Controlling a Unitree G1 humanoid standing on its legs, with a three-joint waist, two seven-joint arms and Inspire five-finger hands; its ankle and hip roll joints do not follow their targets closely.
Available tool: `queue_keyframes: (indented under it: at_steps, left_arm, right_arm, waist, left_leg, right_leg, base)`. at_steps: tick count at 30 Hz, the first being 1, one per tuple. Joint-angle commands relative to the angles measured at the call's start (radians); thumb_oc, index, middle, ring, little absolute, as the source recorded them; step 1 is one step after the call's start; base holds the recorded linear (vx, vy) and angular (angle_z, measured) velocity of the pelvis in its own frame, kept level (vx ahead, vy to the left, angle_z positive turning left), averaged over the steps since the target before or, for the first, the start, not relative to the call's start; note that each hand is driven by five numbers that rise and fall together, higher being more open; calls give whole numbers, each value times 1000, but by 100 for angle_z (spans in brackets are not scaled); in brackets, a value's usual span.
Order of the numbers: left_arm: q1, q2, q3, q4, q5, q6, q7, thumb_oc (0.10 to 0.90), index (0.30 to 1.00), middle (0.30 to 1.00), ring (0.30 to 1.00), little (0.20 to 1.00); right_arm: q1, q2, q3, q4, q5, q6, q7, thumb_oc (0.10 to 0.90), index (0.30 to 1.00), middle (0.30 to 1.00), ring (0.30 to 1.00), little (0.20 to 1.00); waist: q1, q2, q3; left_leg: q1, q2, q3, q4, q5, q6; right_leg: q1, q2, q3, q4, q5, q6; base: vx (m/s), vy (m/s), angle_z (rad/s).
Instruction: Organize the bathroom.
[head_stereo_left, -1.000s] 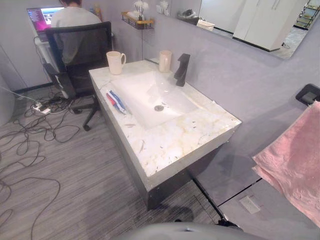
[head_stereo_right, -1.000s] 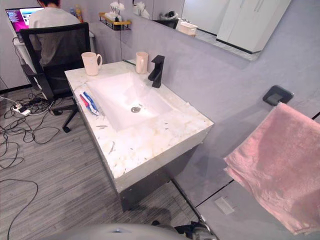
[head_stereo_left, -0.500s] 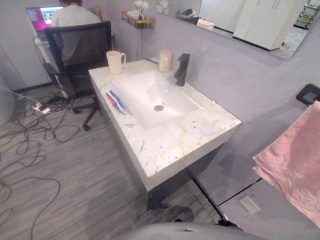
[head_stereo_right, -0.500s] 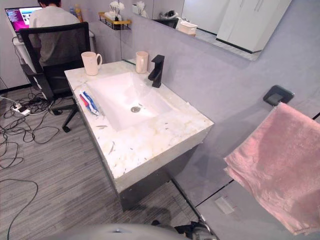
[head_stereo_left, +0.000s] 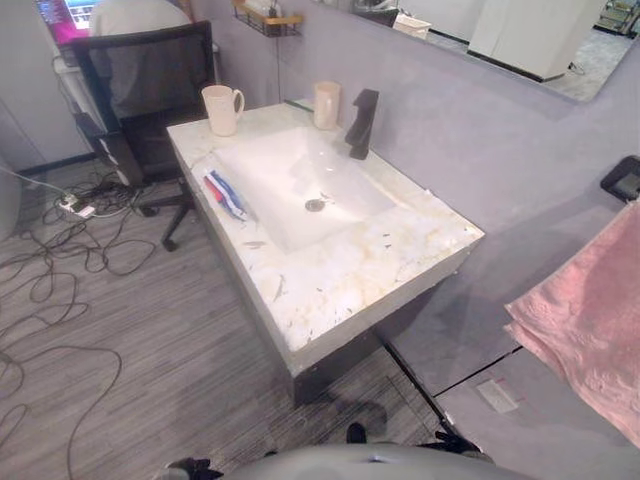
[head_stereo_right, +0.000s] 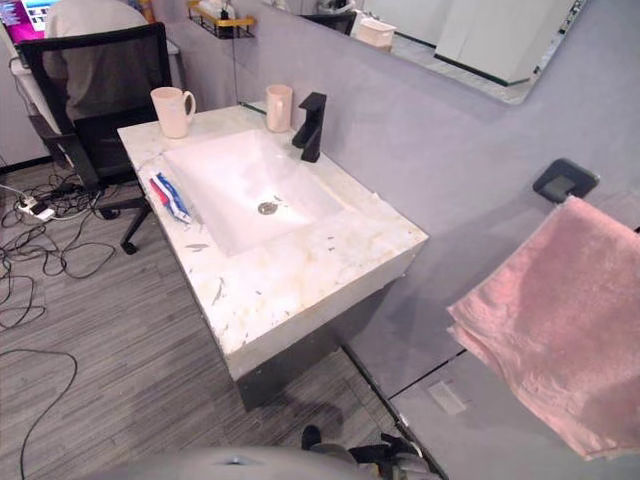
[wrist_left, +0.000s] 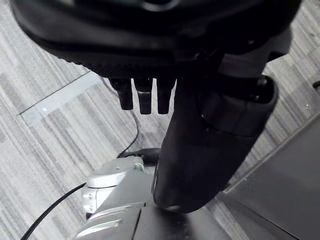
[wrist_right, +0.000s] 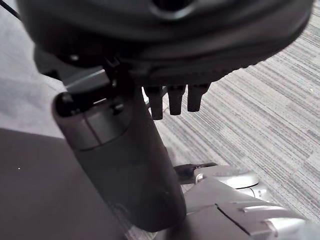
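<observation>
A white marble vanity (head_stereo_left: 352, 272) with a sunken white basin (head_stereo_left: 285, 170) stands against the grey wall. By the basin's left rim lie a red and a blue tube-like item (head_stereo_left: 226, 193) side by side. At the counter's far end stand a cream mug (head_stereo_left: 221, 109), a pale pink cup (head_stereo_left: 326, 104) and a black faucet (head_stereo_left: 361, 124). A pink towel (head_stereo_left: 590, 320) hangs on the wall at the right. My left hand (wrist_left: 200, 150) hangs over the floor with straight fingers (wrist_left: 142, 97), holding nothing. My right hand (wrist_right: 130, 165) hangs the same way, fingers (wrist_right: 177, 102) straight and empty.
A person sits in a black office chair (head_stereo_left: 150, 90) at a desk behind the vanity's far left corner. Loose cables (head_stereo_left: 60, 260) and a power strip (head_stereo_left: 75, 207) lie on the striped floor at the left. A small wall shelf (head_stereo_left: 265, 18) hangs above the mug.
The whole picture has shifted: the camera has tipped down and moved a little closer to the vanity. Nothing on the counter has moved.
</observation>
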Motion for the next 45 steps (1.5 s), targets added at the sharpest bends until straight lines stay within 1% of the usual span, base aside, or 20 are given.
queue_keyframes:
  at_steps: [1,5,9,13,14,16,18,21,24,26,28,31,32,36,38,39,40,42,44,45]
  left_arm:
    - [-44,-35,42,-25,-18,-28,12,800,900,900,900,900]
    - [-40,-37,52,-31,1,-41,5,800,900,900,900,900]
    - [-55,-47,46,-41,-3,-65,-3,800,900,900,900,900]
    - [-75,-45,48,-51,-31,-66,-1,800,900,900,900,900]
    - [-81,-45,43,-52,-5,-68,2,800,900,900,900,900]
    - [-86,-44,31,-58,-3,-68,2,800,900,900,900,900]
    - [-91,-44,9,-55,-14,-66,-4,800,900,900,900,900]
    - [-100,-36,-20,-53,20,-68,-23,800,900,900,900,900]
    - [-100,-26,-38,-59,37,-62,-19,800,900,900,900,900]
    - [-95,-14,-33,-58,1,-57,-24,800,900,900,900,900]
    - [-95,-9,-28,-65,18,-43,-25,800,900,900,900,900]
    - [-131,-16,-39,-59,-9,7,8,800,900,900,900,900]
    - [-138,-20,-34,-55,2,11,11,800,900,900,900,900]
    - [-143,-31,-31,-44,0,-1,31,800,900,900,900,900]
    - [-138,-32,-18,-50,8,-18,18,800,900,900,900,900]
    - [-138,-33,-20,-59,57,-30,9,800,900,900,900,900]
    - [-139,-32,-22,-61,56,-32,8,800,900,900,900,900]
    - [-143,-32,-23,-67,35,-45,-5,800,900,900,900,900]
    - [-144,-33,-16,-66,37,-53,-11,800,900,900,900,900]
    - [-142,-33,-6,-63,32,-60,-17,800,900,900,900,900]
  right_arm:
    - [-73,-73,19,0,-15,-37,8,800,900,900,900,900]
    - [-76,-81,29,-13,-43,-27,1,800,900,900,900,900]
    - [-98,-101,28,-11,-24,-19,-10,800,900,900,900,900]
    - [-106,-106,21,-3,3,-8,-16,800,900,900,900,900]
    - [-109,-104,9,6,19,-3,-17,800,900,900,900,900]
    - [-113,-103,8,5,32,-9,-21,800,900,900,900,900]
    - [-121,-107,11,-5,37,-6,-23,800,900,900,900,900]
    - [-129,-97,7,-18,43,1,-37,800,900,900,900,900]
    - [-133,-92,-2,-21,20,-10,-26,800,900,900,900,900]
    - [-138,-88,5,-18,9,-16,-16,800,900,900,900,900]
    - [-138,-85,13,-10,27,-18,-15,800,900,900,900,900]
    - [-131,-71,27,11,9,-7,-10,800,900,900,900,900]
    - [-127,-63,31,20,16,-10,-14,800,900,900,900,900]
    - [-111,-54,36,28,24,8,-27,800,900,900,900,900]
    - [-102,-58,31,32,32,10,-31,800,900,900,900,900]
    - [-98,-65,26,19,40,22,-41,800,900,900,900,900]
    - [-98,-66,25,16,40,24,-44,800,900,900,900,900]
    - [-98,-87,23,6,44,45,-50,800,900,900,900,900]
    - [-98,-94,18,11,30,50,-43,800,900,900,900,900]
    - [-99,-98,17,27,18,43,-41,800,900,900,900,900]
  waist:
    - [0,37,69]
    - [-7,41,84]
    - [-11,23,93]
    - [-35,30,67]
    - [-41,40,57]
    - [-41,48,59]
    - [-47,53,71]
    - [-38,46,98]
    - [-21,43,128]
    - [-14,40,133]
    - [-12,56,124]
    - [-30,72,93]
    - [-34,69,79]
    - [-36,62,55]
    - [-44,62,56]
    - [-50,52,69]
    - [-51,50,72]
    - [-49,35,91]
    - [-54,31,94]
    - [-59,29,89]
  left_leg:
    - [-80,-33,149,71,-11,15]
    - [-134,-12,221,168,-21,-19]
    - [-146,20,226,327,-39,-34]
    - [-4,62,186,287,-38,-50]
    - [61,64,145,226,-54,-56]
    - [100,59,124,166,-80,-51]
    - [124,14,107,101,-158,-27]
    - [94,-22,104,88,-167,-2]
    - [71,-46,110,75,-150,8]
    - [71,-48,146,52,-134,17]
    - [51,-40,168,16,-87,33]
    - [-1,-47,143,7,-50,58]
    - [-7,-57,134,7,-50,63]
    - [-24,-79,116,9,-52,71]
    - [-40,-86,153,75,-76,68]
    - [-81,-87,186,224,-105,52]
    - [-91,-86,185,243,-110,49]
    - [-165,-25,207,373,-100,16]
    - [-165,7,210,368,-97,8]
    - [-127,57,203,291,-79,1]
  right_leg:
    - [24,76,0,17,-83,-3]
    - [4,44,-44,-8,-60,-3]
    - [-19,-2,-64,-8,-35,-6]
    - [-84,-26,-71,-2,8,4]
    - [-128,-49,-71,12,38,26]
    - [-156,-62,-79,27,56,44]
    - [-212,-112,-61,62,99,88]
    - [-219,-171,-82,26,154,108]
    - [-231,-198,-128,0,163,112]
    - [-221,-188,-146,98,147,103]
    - [-194,-120,-119,216,63,72]
    - [-125,60,-26,278,-129,23]
    - [-106,86,4,249,-141,13]
    - [-51,110,64,163,-139,3]
    - [-37,111,66,153,-144,-5]
    - [-27,91,61,161,-140,-17]
    - [-26,88,59,163,-139,-18]
    - [-8,53,39,174,-137,-25]
    - [1,39,32,170,-135,-23]
    - [4,21,33,167,-134,-15]
  base:
    - [0,0,0]
    - [-169,52,4]
    - [-221,141,12]
    - [-223,309,48]
    - [-232,317,45]
    - [-266,357,36]
    - [-286,415,36]
    - [-310,395,16]
    - [-289,311,9]
    - [-290,231,-5]
    - [-241,193,-49]
    - [-145,98,-17]
    - [-44,29,16]
    - [-4,32,44]
    - [-14,100,27]
    - [-14,104,20]
    - [-38,194,47]
    - [-34,196,70]
    - [38,266,60]
    - [99,415,56]
